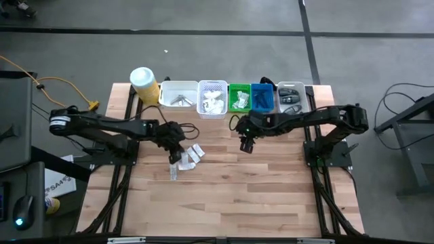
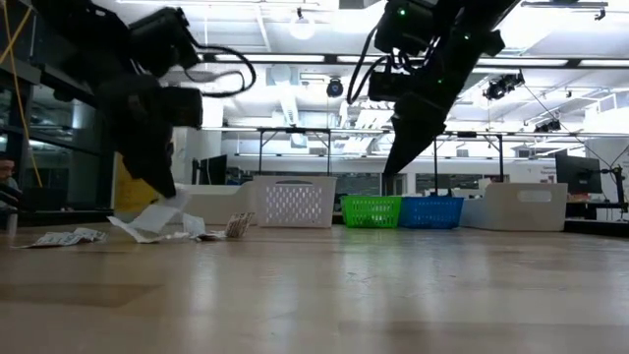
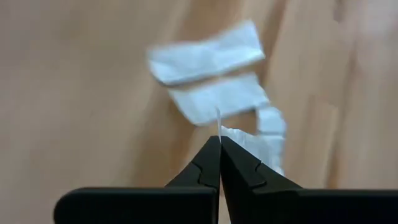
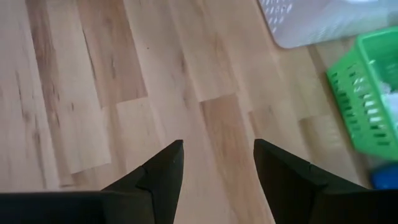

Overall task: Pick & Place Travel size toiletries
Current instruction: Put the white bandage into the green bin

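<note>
**Left gripper pinching a sachet by its edge**

I see the left gripper (image 1: 178, 153) low over the table (image 1: 271, 196), at the cluster of white sachets (image 1: 192, 154) on the left half of the wood; in the left wrist view its fingers (image 3: 205, 167) are pressed together with a thin white edge of a sachet (image 3: 217, 121) caught between the tips; two more sachets (image 3: 208, 53) lie flat on the wood just past it. In the low view one sachet (image 2: 155, 221) sits tilted under that gripper, and another packet (image 2: 64, 237) lies flat, apart from the heap.

My right gripper (image 1: 246, 144) hangs above bare wood in front of the bins; its fingers (image 4: 163, 167) stand apart with nothing between them.

Along the far edge I have a row of bins: a white tub (image 1: 178, 94), a white mesh basket (image 1: 212, 99), a green basket (image 1: 239, 98), a blue basket (image 1: 262, 97) and a pale tub (image 1: 293, 97); a yellow canister (image 1: 145, 85) stands at the left end of the row.
</note>
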Available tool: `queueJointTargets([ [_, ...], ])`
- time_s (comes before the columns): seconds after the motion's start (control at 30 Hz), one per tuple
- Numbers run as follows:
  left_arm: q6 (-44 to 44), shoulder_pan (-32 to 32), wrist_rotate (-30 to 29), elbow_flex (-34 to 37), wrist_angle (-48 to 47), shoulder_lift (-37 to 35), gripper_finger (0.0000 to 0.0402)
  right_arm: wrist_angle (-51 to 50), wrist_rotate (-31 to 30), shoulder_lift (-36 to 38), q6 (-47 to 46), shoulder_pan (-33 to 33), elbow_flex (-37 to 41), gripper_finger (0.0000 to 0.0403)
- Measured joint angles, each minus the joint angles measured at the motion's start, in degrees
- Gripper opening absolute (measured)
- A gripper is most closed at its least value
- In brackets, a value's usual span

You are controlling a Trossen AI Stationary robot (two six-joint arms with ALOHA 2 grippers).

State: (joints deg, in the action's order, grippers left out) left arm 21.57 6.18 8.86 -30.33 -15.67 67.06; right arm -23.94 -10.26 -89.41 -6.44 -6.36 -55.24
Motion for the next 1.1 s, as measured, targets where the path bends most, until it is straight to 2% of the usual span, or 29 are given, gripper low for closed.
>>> queueJointTargets([
  [0.13,-2.08,-2.34,-11.81,-0.04,-1.61,-5.45,0.0000,0.50,-0.01,-0.04,-3.52,1.38,0.02,0.0188],
  [0.27,-6.31,-5.11,-20.20,-0.08,1.55,-8.68,0.0000,3.14,-0.03,-0.04,-6.11,3.13,0.02,0.0188],
  [0.5,-17.09,-8.20,-31.72,-0.06,11.76,-8.15,0.0000,14.78,-0.06,-0.95,-6.09,6.37,0.02,0.0188],
  [0.77,-24.80,-8.07,-35.67,-0.04,22.24,-5.32,0.0000,25.40,-0.70,-3.26,-5.37,8.92,0.02,0.0188],
  [1.1,-31.44,-8.07,-36.32,-0.02,32.01,-1.67,0.0000,30.46,-2.97,-3.89,-5.28,9.36,0.02,0.0188],
])
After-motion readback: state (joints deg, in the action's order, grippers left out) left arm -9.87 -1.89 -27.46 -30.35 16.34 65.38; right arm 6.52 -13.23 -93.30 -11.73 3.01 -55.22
